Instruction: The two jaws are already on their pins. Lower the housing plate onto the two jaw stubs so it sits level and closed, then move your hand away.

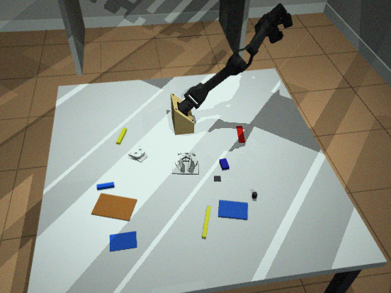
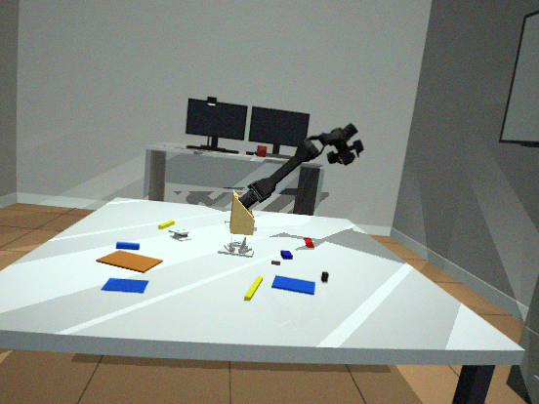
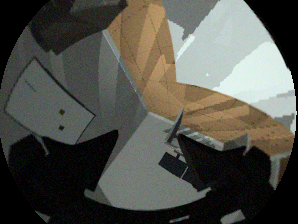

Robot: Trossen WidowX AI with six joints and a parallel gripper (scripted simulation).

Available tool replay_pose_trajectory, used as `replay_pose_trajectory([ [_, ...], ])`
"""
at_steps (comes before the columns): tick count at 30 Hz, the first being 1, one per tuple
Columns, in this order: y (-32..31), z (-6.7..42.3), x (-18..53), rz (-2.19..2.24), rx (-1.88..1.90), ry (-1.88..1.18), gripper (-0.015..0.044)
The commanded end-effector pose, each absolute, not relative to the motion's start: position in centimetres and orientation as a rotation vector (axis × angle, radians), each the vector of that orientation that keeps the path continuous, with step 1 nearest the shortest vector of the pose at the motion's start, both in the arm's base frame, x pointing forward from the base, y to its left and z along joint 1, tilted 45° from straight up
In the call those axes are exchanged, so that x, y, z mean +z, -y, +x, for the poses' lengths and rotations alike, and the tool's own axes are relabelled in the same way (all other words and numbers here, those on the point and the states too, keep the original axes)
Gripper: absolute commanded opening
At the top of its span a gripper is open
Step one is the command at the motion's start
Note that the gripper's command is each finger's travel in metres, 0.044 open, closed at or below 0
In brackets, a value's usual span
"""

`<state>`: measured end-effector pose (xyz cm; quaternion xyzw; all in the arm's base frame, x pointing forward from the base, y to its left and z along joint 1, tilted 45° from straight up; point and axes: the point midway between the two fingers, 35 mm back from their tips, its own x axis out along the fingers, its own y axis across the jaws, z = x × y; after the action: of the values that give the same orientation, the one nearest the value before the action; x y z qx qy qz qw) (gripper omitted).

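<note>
The white jaw base (image 1: 185,173) (image 2: 236,253) lies on the table in front of the tan arm mount, with grey-white upright parts on it; jaws, pins and stubs are too small to tell apart. A small white plate-like part with dark round spots (image 1: 137,153) (image 2: 180,231) sits on a thin square base left of it; it may be the housing plate. It lies apart from the jaw base. My gripper (image 1: 282,29) (image 2: 350,151) (image 3: 149,135) is open and empty, raised high at the back right, far from both. The wrist view shows neither part.
Around the parts lie a red block (image 1: 240,134), a dark blue block (image 1: 224,163), yellow bars (image 1: 121,136) (image 1: 206,222), a blue bar (image 1: 105,185), an orange plate (image 1: 114,207), blue plates (image 1: 233,209) (image 1: 123,241) and small black pieces (image 1: 217,178) (image 1: 254,194).
</note>
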<state>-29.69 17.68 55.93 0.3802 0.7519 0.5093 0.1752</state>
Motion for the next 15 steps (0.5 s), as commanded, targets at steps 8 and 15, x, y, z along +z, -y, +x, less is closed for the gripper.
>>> replay_pose_trajectory([
  [8,-23.2,-28.4,53.6,1.052,1.494,-1.836,0.044],
  [15,-26.3,-26.8,52.6,1.031,1.502,-1.678,0.044],
])
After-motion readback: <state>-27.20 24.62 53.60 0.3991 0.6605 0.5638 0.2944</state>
